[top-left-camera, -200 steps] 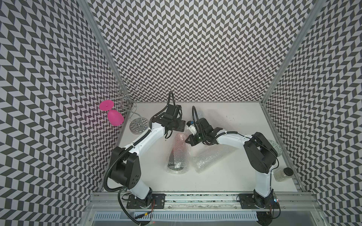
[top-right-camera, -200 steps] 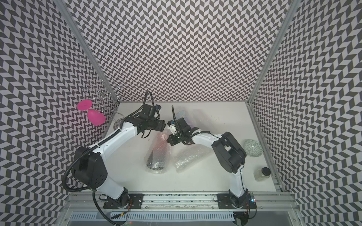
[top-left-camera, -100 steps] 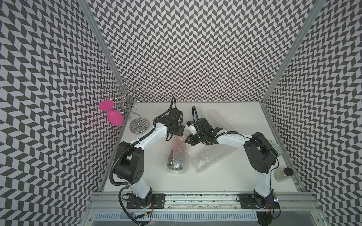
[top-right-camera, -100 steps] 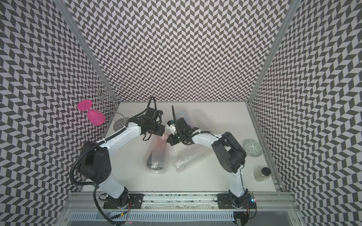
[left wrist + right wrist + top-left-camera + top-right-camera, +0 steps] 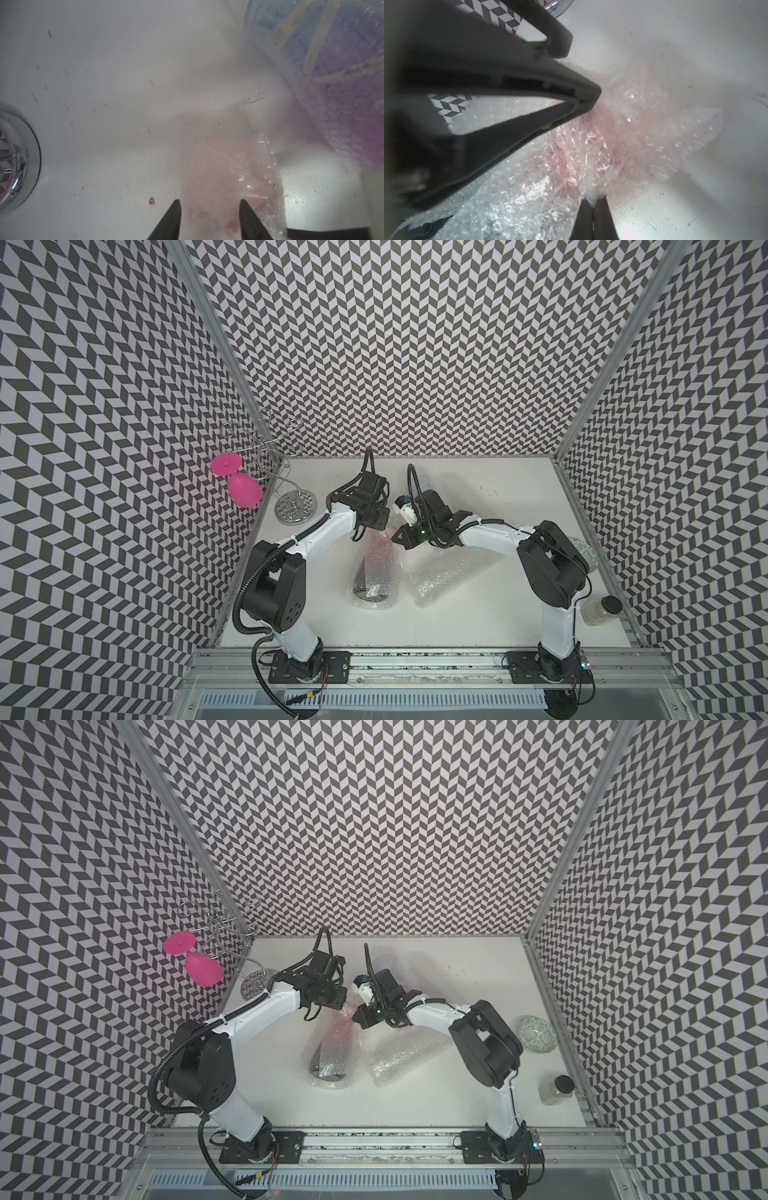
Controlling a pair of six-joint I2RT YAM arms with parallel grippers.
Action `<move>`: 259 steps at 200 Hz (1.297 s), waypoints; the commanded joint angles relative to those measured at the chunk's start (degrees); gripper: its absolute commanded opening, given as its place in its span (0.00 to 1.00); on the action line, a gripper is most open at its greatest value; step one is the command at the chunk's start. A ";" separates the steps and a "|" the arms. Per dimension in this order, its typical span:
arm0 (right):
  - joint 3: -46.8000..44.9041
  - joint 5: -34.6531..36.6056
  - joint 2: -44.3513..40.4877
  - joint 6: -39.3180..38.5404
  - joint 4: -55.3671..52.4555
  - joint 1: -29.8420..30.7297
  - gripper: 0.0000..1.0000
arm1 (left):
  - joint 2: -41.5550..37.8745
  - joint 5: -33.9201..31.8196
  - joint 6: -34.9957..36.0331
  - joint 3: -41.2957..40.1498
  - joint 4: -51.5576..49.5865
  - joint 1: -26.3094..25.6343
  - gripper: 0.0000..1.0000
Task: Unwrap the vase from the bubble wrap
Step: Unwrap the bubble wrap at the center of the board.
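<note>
In both top views: bubble wrap (image 5: 376, 564) bundled round the vase (image 5: 369, 588) in the middle of the worktop (image 5: 478, 626), long axis running near to far, dark broad base at the near end, twisted pink-tinged tail at the far end. Both claws gathered at that far tail, left claw (image 5: 376, 529) on its left side, right claw (image 5: 398, 538) on its right, neither arm plainly the nearer. Probably calls for parting the tail sideways (a judgement, nothing more). Just right of the bundle, a second roll of wrap (image 5: 449, 576), contents impossible to tell. Farther back, a third wrapped shape (image 5: 386, 963). At the near right, a jar (image 5: 600, 609) with a dark lid and pale filling. At the far left, a wire rack (image 5: 295, 506) with a pink glass (image 5: 244, 489) hung upside down.

Through the left wrist view: left claw (image 5: 209, 209) half wide, jaws astride the pink tail of bubble wrap (image 5: 226, 178), film between the fingers (image 5: 172, 222) yet not visibly clamped. Beyond it, the third wrapped shape (image 5: 336, 87), blue shading to purple inside, pale bands round it.

Through the right wrist view: right claw (image 5: 593, 204) pinched tight on a fold of bubble wrap (image 5: 623, 135) at the tail's edge. Opposite, the left claw's fingers (image 5: 583, 99) set against the same tail from the other side.
</note>
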 commanded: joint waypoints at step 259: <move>5.64 1.29 1.89 -2.90 -3.57 1.46 0.00 | 0.91 0.48 0.36 -2.50 1.32 -0.87 0.06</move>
